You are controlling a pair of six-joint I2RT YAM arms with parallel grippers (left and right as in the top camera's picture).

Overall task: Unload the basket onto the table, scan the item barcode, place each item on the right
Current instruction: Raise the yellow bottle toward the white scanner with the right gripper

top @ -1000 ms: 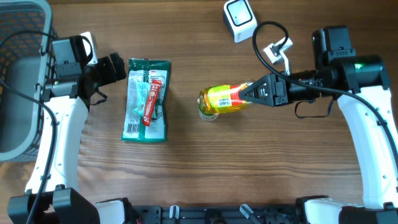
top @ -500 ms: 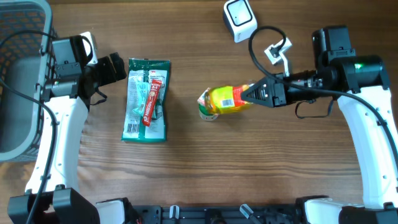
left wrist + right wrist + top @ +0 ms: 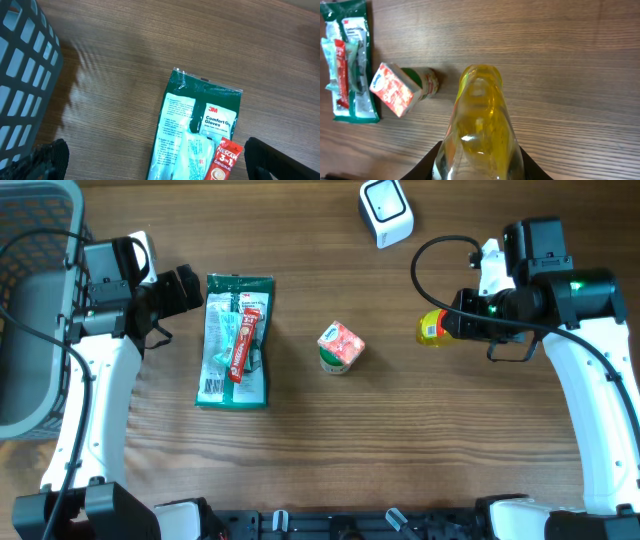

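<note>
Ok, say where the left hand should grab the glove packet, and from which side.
Probably the far end of the glove packet, beside the open left hand. It lies flat on the table, so come in low from its left; that end is thin and clear of the red sachet on top.

Overhead looks straight down, far; wrist views near, downward — all share glove pack, probably.

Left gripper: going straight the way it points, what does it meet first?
Likely the green gloves pack, just ahead of the left gripper; its height over the pack is unclear.
</note>
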